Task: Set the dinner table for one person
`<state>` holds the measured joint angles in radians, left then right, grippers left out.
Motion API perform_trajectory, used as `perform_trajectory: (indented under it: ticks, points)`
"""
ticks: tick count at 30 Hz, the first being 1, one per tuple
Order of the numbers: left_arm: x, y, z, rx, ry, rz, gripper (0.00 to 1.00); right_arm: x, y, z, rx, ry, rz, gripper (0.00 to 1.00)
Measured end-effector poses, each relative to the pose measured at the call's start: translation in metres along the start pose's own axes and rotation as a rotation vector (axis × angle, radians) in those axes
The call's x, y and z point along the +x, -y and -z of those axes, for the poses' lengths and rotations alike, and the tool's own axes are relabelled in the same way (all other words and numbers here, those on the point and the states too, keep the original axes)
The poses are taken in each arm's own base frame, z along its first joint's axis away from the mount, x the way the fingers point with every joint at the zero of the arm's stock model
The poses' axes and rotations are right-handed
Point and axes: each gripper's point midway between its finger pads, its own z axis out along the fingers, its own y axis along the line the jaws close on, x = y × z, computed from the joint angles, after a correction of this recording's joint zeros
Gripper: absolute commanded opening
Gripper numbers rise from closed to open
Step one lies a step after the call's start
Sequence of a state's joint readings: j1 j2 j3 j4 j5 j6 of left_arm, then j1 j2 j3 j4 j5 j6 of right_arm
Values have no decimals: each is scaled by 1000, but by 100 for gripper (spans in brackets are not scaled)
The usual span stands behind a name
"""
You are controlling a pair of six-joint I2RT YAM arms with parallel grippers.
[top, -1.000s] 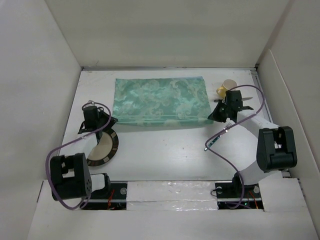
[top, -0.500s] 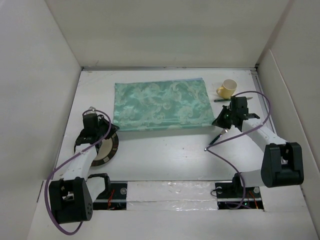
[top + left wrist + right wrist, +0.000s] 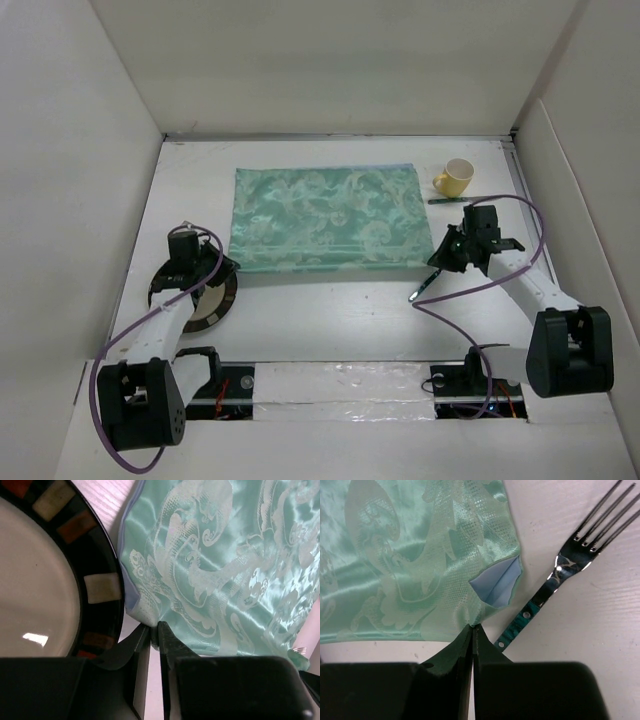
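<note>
- The dinner table (image 3: 330,315) is the white top inside white wall panels; both arms are bolted at its near edge.
- A green patterned placemat (image 3: 333,218) is spread over the far middle of the table, its near edge held up by both grippers.
- The left arm reaches forward from its near-left base. Its wrist is bent low over a dark-rimmed plate (image 3: 212,303).
- The left gripper (image 3: 224,266) points at the placemat's near-left corner.
- In the left wrist view, the left gripper (image 3: 153,628) has its jaws pressed nearly together on the edge of the placemat (image 3: 220,565). The plate (image 3: 45,585) lies just beside that corner.
- The right arm has its elbow folded at the near right. Its forearm stretches forward and left, low over the table.
- The right gripper (image 3: 441,259) is at the placemat's near-right corner.
- In the right wrist view, the right gripper (image 3: 471,627) is clamped tight on the hem of the placemat (image 3: 415,550). A small fold beside the clamped spot shows the pale blue underside.
- A fork (image 3: 555,580) with a green handle lies on the table just right of that corner, its tines pointing away from the gripper.
- A yellow cup (image 3: 455,177) stands near the placemat's far-right corner, apart from it.
</note>
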<state>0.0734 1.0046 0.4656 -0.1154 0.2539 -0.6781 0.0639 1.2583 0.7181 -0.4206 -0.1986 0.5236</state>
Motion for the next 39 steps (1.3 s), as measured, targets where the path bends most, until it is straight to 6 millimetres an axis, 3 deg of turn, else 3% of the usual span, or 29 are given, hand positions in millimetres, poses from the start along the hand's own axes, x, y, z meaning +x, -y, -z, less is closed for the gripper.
perform_trajectory:
  ticks: [5,10,14,15,19,21,24,27,28,30,31,32,33,35,37,39]
  points:
    - [3,-2,6,-12,-6,13,32,1,8,1,38,0,-6,37]
    - [3,-1,14,-29,-12,23,33,-4,7,8,62,-4,-3,51]
    - [-22,25,28,2,28,6,33,-24,-20,26,34,41,41,53]
    - [-34,37,35,21,50,-4,32,-30,-30,33,23,58,58,51]
    - [-96,104,73,146,191,-69,20,-52,-82,67,-66,157,158,0]
    - [-126,141,99,228,270,-106,10,-50,-117,83,-143,186,219,0]
    - [-154,193,135,369,346,-167,2,-18,-178,95,-288,163,321,0]
    - [-165,231,161,494,371,-218,0,46,-240,86,-437,54,421,0]
    - [-166,238,167,520,374,-230,0,67,-256,77,-468,15,440,10]
    - [-169,249,177,553,380,-248,0,114,-280,55,-510,-75,466,31]
    - [-170,252,181,566,382,-255,0,135,-287,41,-516,-115,471,50]
    - [-170,256,185,579,383,-262,0,152,-303,32,-553,-142,457,63]
    - [-169,258,188,592,380,-268,0,175,-300,12,-517,-190,485,63]
    - [-163,262,189,607,370,-283,12,208,-309,-10,-508,-249,492,66]
    - [-151,261,186,614,343,-296,20,233,-330,-30,-530,-273,489,70]
    - [-135,260,180,611,304,-316,23,255,-350,-44,-568,-288,470,71]
